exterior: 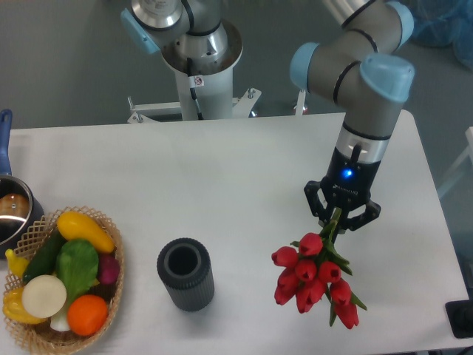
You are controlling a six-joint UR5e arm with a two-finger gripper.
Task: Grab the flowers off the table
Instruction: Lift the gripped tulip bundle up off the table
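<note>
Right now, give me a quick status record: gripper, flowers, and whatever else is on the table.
gripper: shut on the flowers' stems
flowers: red tulips hanging heads-down from the gripper, apparently lifted off the table
dark cylinder: upright, open top, left of the flowers
basket: fruit and vegetables, front-left corner
pot: left edge, partly out of view

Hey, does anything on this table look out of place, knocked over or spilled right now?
Nothing stands out. The flowers hang blooms-down from the shut gripper, as expected mid-pick. The dark cylinder stands upright, and the basket keeps its fruit and vegetables inside.
</note>
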